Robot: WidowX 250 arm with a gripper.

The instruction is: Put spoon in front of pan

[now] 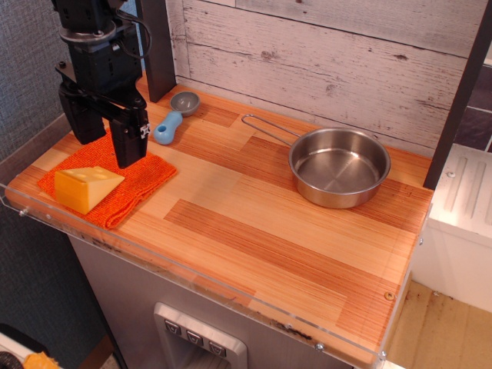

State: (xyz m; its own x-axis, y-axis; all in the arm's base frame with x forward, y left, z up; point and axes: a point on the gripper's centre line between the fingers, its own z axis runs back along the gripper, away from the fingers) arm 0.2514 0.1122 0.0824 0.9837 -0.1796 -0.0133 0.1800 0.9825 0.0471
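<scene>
The spoon point(172, 119) lies at the back left of the wooden counter, its grey bowl toward the wall and its light-blue handle pointing forward. The shiny steel pan point(339, 167) stands empty at the right, its wire loop handle reaching left toward the spoon. My black gripper point(106, 138) hangs over the left end of the counter, just left of and in front of the spoon. Its jaws are open and hold nothing. The fingertips hover above the orange cloth.
An orange cloth point(134, 184) lies at the front left with a yellow cheese wedge point(84, 188) on it. A dark post point(157, 50) stands behind the spoon. A plank wall runs along the back. The counter's front edge carries a clear plastic lip point(200, 280).
</scene>
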